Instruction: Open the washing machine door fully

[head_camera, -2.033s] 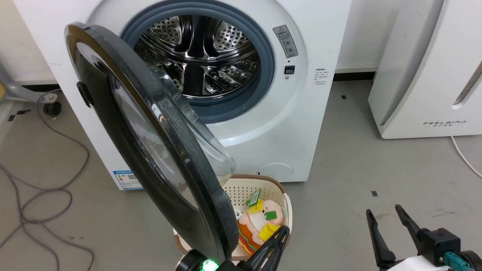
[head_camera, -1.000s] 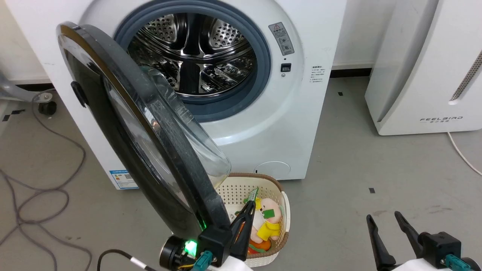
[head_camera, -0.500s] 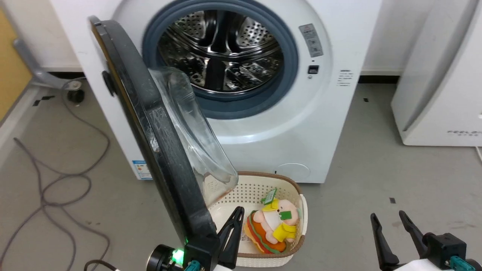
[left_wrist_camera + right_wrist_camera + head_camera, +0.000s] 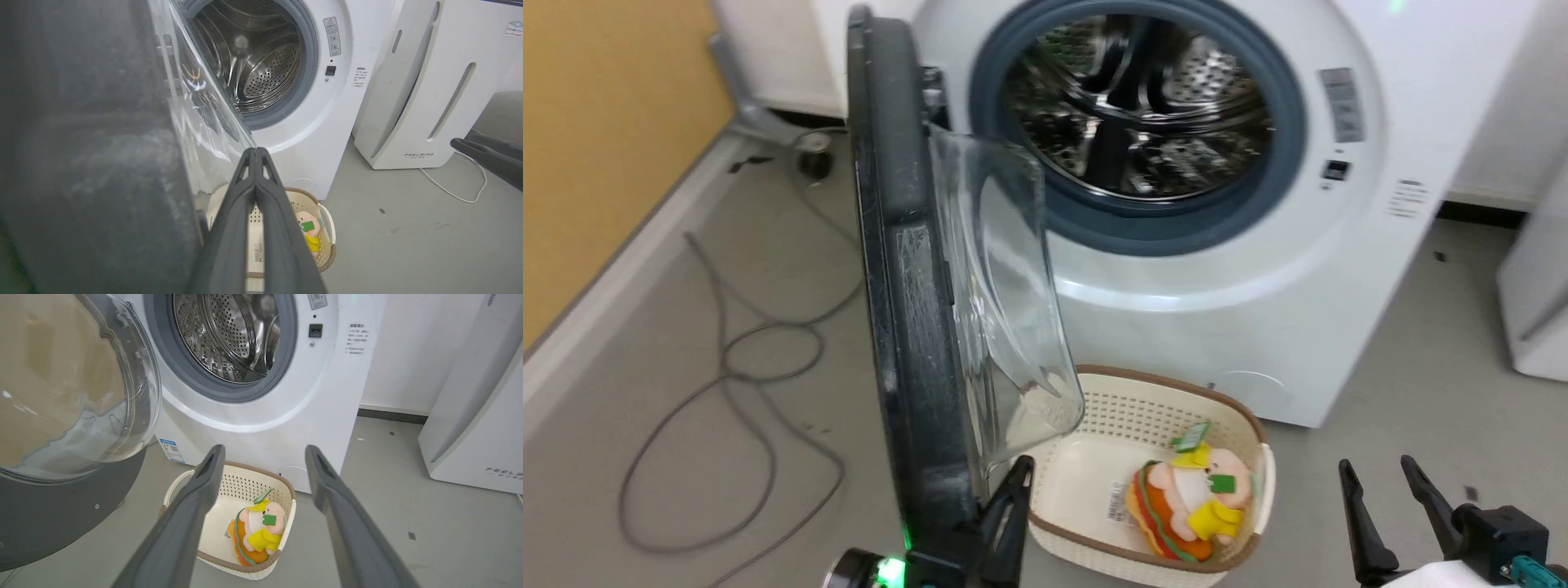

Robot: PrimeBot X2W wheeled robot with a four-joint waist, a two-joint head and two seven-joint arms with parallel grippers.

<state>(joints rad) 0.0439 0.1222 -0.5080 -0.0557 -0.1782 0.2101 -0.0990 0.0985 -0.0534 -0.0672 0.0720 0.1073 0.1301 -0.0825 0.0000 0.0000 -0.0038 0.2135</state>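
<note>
The washing machine (image 4: 1217,327) stands with its steel drum (image 4: 1143,106) exposed. Its door (image 4: 907,286) hangs edge-on to the head view, the clear glass bowl (image 4: 1005,302) bulging right toward the machine. My left gripper (image 4: 1019,469) is shut with nothing between its fingers and rests against the door's lower inner rim. In the left wrist view the door's matte black back (image 4: 90,155) fills the left side, right beside my left gripper (image 4: 255,151). My right gripper (image 4: 1388,490) is open at the lower right, apart from the door; my right gripper (image 4: 265,451) points at the machine's front.
A cream basket (image 4: 1152,392) holding a plush toy (image 4: 1192,498) sits on the floor under the door's bowl. The white FEELBIRD appliance (image 4: 429,81) stands to the right. Grey cables (image 4: 727,376) loop on the floor left of the door, by a yellow wall (image 4: 605,122).
The door has swung further open, from slanted across the drum to about edge-on, my left gripper staying at its lower rim. The head camera has turned left. My right gripper stayed open.
</note>
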